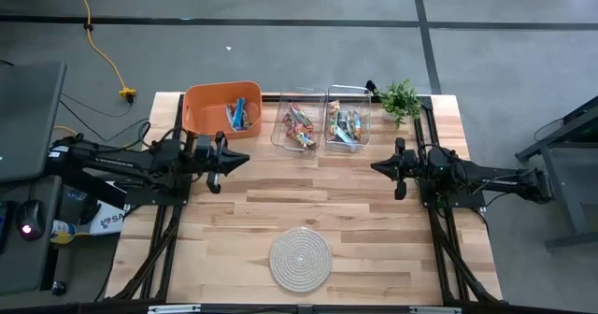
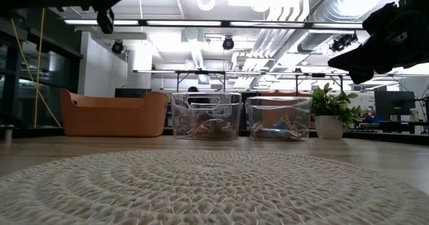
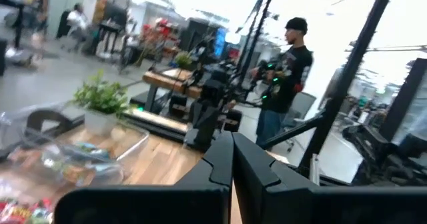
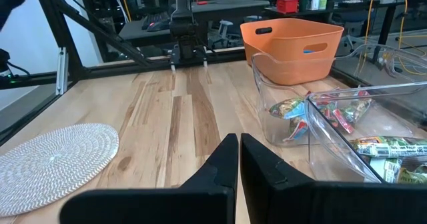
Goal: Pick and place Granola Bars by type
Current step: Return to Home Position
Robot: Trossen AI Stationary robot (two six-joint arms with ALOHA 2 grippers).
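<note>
The granola bars lie in three containers along the table's far edge. Blue ones (image 1: 239, 114) are in an orange bin (image 1: 207, 104). Red-pink ones (image 1: 299, 127) are in the middle clear tub (image 4: 280, 127). Greenish-tan and blue ones (image 1: 346, 125) are in the right clear tub (image 4: 333, 154). My left gripper (image 1: 245, 159) hovers shut and level, just on the near side of the orange bin, with nothing in it. My right gripper (image 1: 376, 166) is shut too and holds nothing. It points toward the table's left, on the near side of the right tub.
A round coiled rope mat (image 1: 300, 258) lies near the front edge, in the middle. A small potted plant (image 1: 400, 99) stands at the far right corner. Bare wood lies between the two grippers. A person (image 3: 283, 77) stands in the room beyond the table.
</note>
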